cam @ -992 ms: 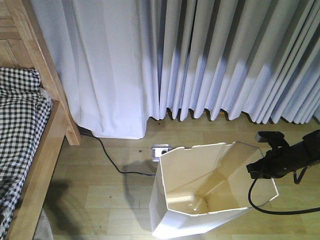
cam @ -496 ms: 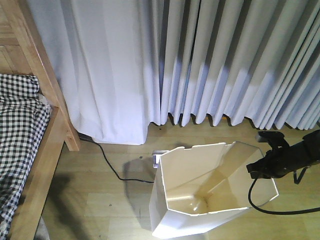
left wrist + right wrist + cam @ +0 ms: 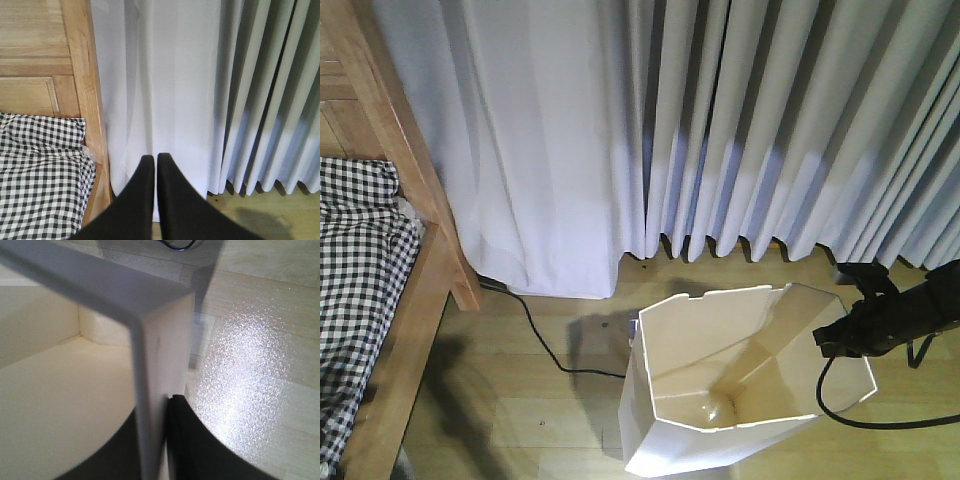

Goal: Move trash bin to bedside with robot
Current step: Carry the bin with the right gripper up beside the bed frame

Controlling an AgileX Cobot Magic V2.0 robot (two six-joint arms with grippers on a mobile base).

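White octagonal plastic trash bin (image 3: 725, 372): upright, 5 o'clock, rim pinched by right black gripper (image 3: 842, 336). Checked-bedding wooden bed (image 3: 415, 300): 9 o'clock.

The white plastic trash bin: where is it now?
The white plastic bin stands lower centre-right in the front-facing view, on wood floor before the pale curtain, right pincer on its rim.

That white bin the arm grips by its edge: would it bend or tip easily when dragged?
Probably light: the trash bin looks empty and thin-walled. The rim pinched by the right end effector may flex. Tapering to a narrower base, it could tip.
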